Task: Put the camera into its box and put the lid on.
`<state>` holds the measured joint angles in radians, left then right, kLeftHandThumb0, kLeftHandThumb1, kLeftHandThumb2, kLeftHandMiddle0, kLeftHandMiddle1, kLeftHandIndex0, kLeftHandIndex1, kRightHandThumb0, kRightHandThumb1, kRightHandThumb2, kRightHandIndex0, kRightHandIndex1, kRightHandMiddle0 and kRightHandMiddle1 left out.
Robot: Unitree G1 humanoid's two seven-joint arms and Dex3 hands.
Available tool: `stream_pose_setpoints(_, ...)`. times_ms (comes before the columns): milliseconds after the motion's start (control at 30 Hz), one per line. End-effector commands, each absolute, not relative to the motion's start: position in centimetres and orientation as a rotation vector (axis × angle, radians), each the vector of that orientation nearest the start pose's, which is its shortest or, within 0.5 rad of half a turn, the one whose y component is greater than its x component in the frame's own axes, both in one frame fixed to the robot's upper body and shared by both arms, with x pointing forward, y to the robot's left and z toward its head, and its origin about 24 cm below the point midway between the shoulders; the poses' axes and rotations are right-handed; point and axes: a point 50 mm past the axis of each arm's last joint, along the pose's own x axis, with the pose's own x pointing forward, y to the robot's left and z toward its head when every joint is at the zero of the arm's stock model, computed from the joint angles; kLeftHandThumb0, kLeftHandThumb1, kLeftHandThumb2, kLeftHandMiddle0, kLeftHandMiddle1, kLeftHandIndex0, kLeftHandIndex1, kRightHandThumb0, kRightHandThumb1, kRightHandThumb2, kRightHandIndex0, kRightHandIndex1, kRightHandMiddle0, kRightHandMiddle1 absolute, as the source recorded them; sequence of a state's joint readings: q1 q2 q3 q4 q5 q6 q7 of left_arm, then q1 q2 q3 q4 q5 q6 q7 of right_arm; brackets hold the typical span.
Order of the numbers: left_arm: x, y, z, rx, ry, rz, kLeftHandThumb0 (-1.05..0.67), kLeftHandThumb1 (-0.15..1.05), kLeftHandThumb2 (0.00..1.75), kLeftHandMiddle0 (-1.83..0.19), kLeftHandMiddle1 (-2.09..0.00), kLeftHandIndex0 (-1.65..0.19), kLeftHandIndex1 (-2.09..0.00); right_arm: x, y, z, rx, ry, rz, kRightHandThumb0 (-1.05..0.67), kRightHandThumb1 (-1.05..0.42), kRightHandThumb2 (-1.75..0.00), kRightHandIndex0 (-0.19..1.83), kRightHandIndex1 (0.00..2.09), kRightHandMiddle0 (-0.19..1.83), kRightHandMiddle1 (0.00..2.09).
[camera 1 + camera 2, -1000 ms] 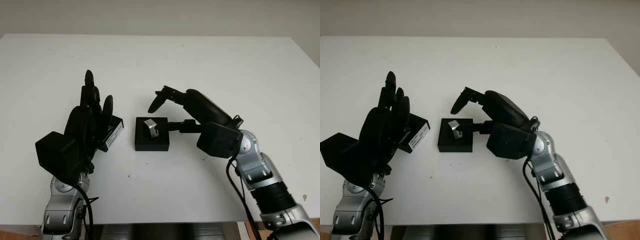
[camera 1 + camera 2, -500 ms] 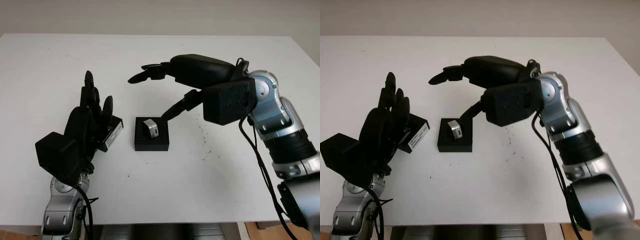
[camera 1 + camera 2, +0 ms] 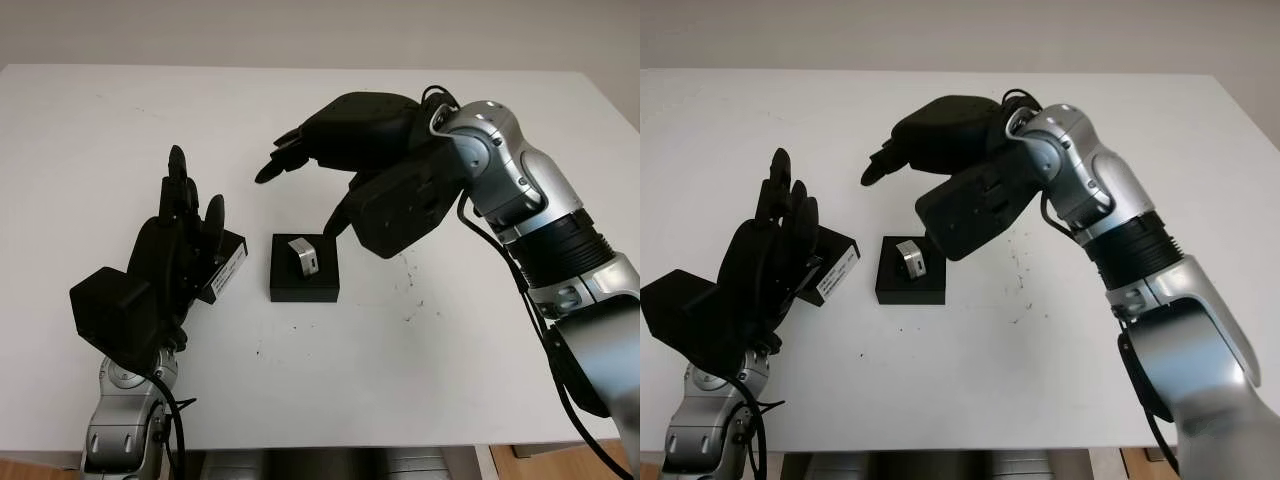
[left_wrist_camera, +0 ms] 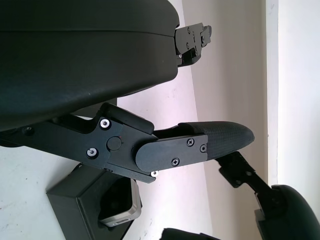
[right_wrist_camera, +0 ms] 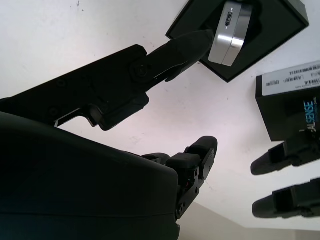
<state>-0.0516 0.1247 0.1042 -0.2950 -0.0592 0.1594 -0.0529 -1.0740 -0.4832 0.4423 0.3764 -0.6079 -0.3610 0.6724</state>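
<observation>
Right robot hand [image 3: 300, 150] lifted off camera [image 3: 303, 256], open above box [image 3: 304, 285]; left robot hand [image 3: 185, 225] open by lid [image 3: 229, 268].

place: probably a lab | cue: bare white table [image 3: 120, 120], plain wall [image 3: 320, 30]

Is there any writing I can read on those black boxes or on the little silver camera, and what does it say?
"ALSENSE": mostly blue letters, cut off at the picture's edge so possibly partial, on the black lid beside the left hand.
White sticker on the same lid: barcode and small print, too small to read.
Silver camera in the box: no readable text.
</observation>
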Motion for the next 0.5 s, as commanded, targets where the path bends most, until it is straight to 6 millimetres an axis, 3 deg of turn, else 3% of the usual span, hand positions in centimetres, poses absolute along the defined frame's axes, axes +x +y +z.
stream_pose_setpoints(0, 25.4, 18.4, 11.5, 0.071, -0.210, 0.020, -0.72, 1.05, 0.57, 0.19, 0.00, 0.19, 0.00, 35.1, -6.8, 24.1, -1.632, -0.565, 0.850, -0.69, -0.85, -0.06, 0.31, 0.09, 0.45, 0.30)
stream_pose_setpoints(367, 25.6, 18.3, 11.7, 0.065, -0.212, 0.023, -0.72, 1.05, 0.56, 0.19, 0.00, 0.19, 0.00, 35.0, -7.6, 22.4, -1.660, -0.562, 0.876, -0.72, -0.87, -0.06, 0.33, 0.08, 0.45, 0.36)
stream_pose_setpoints(467, 25.6, 18.4, 11.7, 0.071, -0.214, 0.020, -0.72, 1.05, 0.56, 0.19, 0.00, 0.19, 0.00, 35.0, -7.7, 22.1, -1.666, -0.578, 0.879, -0.73, -0.87, -0.05, 0.36, 0.07, 0.33, 0.70)
